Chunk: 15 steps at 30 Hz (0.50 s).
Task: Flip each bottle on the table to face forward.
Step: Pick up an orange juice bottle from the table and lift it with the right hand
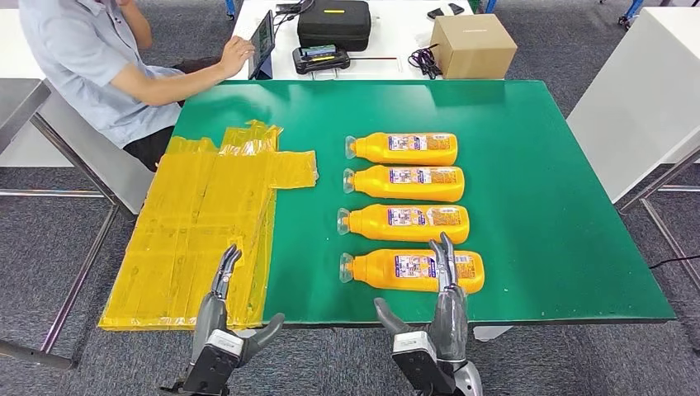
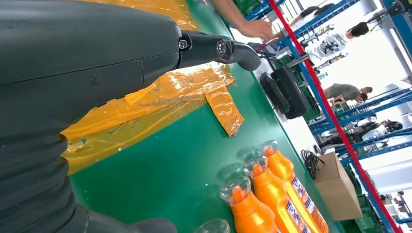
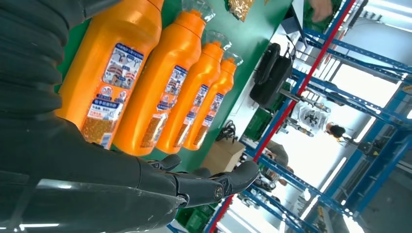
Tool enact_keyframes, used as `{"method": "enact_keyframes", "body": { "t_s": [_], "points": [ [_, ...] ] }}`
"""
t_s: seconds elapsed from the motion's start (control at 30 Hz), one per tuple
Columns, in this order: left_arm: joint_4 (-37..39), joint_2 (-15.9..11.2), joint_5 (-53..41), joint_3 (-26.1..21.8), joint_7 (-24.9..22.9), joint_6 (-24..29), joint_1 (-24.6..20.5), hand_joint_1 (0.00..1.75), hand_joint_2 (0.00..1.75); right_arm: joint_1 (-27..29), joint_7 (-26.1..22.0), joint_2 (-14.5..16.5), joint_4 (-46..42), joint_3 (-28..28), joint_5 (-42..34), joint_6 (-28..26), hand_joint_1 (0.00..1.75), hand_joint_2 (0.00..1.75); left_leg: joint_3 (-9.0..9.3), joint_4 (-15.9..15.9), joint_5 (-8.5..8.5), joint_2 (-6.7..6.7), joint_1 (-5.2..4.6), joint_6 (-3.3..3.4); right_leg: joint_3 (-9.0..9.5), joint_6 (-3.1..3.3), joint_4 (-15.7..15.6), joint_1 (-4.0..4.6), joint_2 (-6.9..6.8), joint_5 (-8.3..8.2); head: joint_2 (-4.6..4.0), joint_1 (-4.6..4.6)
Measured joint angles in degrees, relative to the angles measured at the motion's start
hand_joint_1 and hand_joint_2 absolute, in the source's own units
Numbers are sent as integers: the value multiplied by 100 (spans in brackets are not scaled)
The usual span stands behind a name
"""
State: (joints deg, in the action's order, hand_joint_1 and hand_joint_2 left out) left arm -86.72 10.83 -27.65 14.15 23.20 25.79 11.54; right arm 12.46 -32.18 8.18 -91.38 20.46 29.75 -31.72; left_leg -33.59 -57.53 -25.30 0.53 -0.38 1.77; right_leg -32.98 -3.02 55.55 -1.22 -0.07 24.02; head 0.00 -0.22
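1. A green table (image 1: 536, 206) stands on grey carpet, with a white desk behind it.
2. Four orange bottles (image 1: 406, 186) lie on their sides in a row in the middle of the table, caps pointing to the robot's left.
3. Each bottle shows a blue and white label (image 3: 120, 68). The writing is too small to read.
4. Yellow tape strips (image 1: 206, 223) lie flat on the left part of the table.
5. The left hand (image 1: 223, 309) is held over the strips, fingers apart, holding nothing.
6. The right hand (image 1: 442, 318) is empty too, its fingers stretched over the nearest bottle (image 1: 413, 270).
7. A person (image 1: 107, 66) sits at the desk, by a brown box (image 1: 472, 45) and a black case (image 1: 334, 23).
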Motion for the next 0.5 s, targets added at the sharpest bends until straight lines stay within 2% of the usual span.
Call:
{"method": "enact_keyframes", "body": {
  "t_s": [0.27, 0.5],
  "points": [
    [63, 63, 140, 5, 74, -16, -78, 0, 175, 42, 334, -112, -192, -26, 309, 96, 0, 175, 1, 0, 0, 2, 0, 0, -1, 0, -1, 0, -1, 0, 0, 0],
    [919, 180, 500, 188, 270, -72, -974, 0, 175, -69, 559, -552, -131, -157, 689, 357, 0, 175, 4, -2, 4, 3, -4, 5, 7, -5, -1, -4, -2, -6, 0, -1]
  ]
}}
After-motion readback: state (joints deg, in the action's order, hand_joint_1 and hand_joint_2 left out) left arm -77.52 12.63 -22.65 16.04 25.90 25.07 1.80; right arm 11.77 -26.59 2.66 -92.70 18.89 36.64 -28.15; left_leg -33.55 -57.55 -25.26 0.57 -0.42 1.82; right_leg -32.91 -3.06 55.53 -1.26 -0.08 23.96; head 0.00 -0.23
